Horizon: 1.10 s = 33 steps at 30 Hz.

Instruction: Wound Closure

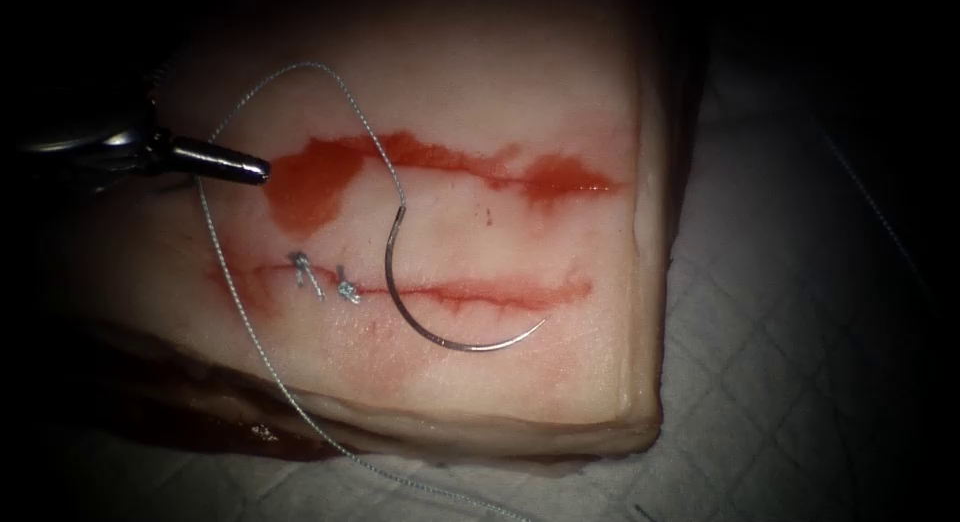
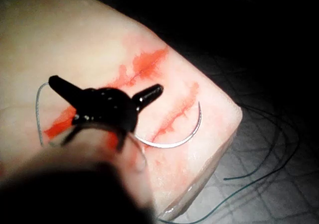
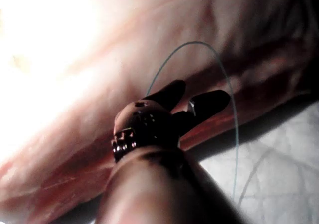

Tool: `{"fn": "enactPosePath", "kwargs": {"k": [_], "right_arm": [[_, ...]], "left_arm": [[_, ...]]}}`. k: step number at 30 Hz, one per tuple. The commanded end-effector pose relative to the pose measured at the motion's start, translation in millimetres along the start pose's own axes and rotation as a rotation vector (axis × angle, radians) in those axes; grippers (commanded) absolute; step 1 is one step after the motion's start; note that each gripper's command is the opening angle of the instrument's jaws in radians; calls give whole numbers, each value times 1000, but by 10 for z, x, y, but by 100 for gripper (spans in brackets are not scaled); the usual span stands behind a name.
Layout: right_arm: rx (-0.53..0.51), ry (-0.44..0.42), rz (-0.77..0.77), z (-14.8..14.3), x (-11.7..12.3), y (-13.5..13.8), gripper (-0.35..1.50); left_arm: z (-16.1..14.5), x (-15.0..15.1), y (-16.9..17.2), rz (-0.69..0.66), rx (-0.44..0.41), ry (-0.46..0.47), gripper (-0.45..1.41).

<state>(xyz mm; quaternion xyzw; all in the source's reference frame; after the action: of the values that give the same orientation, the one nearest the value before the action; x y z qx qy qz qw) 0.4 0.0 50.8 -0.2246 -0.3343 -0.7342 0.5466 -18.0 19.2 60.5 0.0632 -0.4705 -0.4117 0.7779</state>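
Needle (image 1: 412, 317) lies loose on the tissue (image 1: 480, 72), held by neither tool. It lies across the lower cut (image 1: 480, 294), point toward 4 o'clock, and doesn't look driven in. My left tool (image 2: 107, 88) stands wide open and empty at 9 o'clock beside the red fluid (image 1: 310, 187). My right tool (image 3: 199, 97) is parted and empty too.

I judge the main risk is the thread (image 1: 225, 292). Its loop runs close by my left tip, so a snag could drag the needle.

By count there are one needle, one thread, two tools, two red lines and two knots (image 1: 300, 270) at 8 o'clock from the needle.
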Motion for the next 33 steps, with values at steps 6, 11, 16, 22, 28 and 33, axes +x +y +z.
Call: {"fn": "enactPosePath", "kwargs": {"k": [6,11,16,22,28,33], "right_arm": [[-456,-223,280,-34,-53,63,66],[-614,-235,337,-61,-64,118,89],[-688,-242,374,-76,-63,160,100],[-734,-256,385,-81,-53,185,91],[-769,-263,391,-83,-47,201,96],[-771,-262,401,-82,-44,206,98]], "left_arm": [[6,3,-47,-406,251,26,98],[11,41,-79,-833,457,181,71],[40,72,-81,-825,614,304,88],[85,112,-111,109,517,218,104],[88,123,-119,-450,404,417,59],[87,110,-107,-1074,202,341,69]]}}
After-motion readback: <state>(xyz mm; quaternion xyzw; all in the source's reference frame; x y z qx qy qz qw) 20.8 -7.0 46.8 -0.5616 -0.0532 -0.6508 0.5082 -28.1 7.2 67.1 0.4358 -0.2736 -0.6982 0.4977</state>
